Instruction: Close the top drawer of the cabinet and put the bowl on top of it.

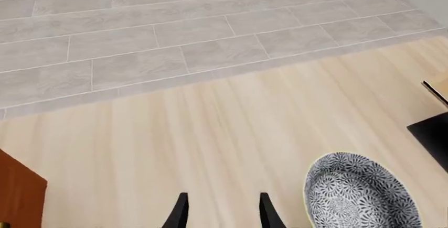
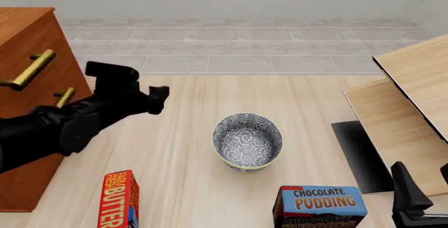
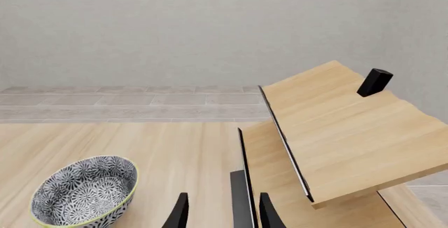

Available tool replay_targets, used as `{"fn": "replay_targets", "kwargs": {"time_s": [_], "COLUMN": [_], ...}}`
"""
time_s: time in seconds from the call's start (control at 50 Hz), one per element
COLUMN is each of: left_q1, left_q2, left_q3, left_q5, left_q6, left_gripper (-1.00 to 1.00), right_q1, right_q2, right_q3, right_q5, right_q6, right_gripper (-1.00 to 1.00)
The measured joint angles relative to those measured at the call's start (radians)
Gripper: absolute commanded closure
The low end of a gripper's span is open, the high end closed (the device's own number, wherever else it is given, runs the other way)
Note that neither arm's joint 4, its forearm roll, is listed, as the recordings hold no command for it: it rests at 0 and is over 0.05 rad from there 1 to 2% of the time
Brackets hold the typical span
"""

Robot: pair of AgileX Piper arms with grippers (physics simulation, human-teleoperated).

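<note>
The bowl (image 2: 248, 141) sits upright on the pale wooden table (image 2: 189, 149), roughly at its middle, apart from both arms and touching nothing else. The reddish-brown cabinet (image 2: 28, 34) stands at the left side of the front view, its brass bar handles (image 2: 29, 69) facing the table; from this angle it is hard to say how far the top drawer (image 2: 42, 55) stands out from the cabinet front. The left gripper (image 2: 159, 99) hovers between the cabinet and the bowl, above the table and holding nothing; in the left wrist view its fingertips (image 1: 179, 212) stand apart with bare tabletop between them, and the bowl lies off to one side. The right gripper (image 3: 222, 212) is low at the near right corner, its fingers likewise spread and empty, pointing toward the pale light-wood furniture (image 2: 413, 97) on the right side. Along the near edge stand a chocolate pudding box (image 2: 320, 207) just in front of the bowl and a red butter box (image 2: 120, 199) further left.
</note>
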Motion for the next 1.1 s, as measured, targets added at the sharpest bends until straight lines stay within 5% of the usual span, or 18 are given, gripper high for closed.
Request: {"fn": "replay_targets", "kwargs": {"time_s": [1.1], "left_q1": [-0.154], "left_q2": [0.138], "left_q3": [-0.11], "left_q5": [0.03], "left_q6": [-0.143], "left_gripper": [-1.0], "right_q1": [-0.004], "right_q2": [0.0], "right_q3": [-0.001], "right_q5": [-0.001], "right_q6": [0.0], "right_gripper": [-1.0]}}
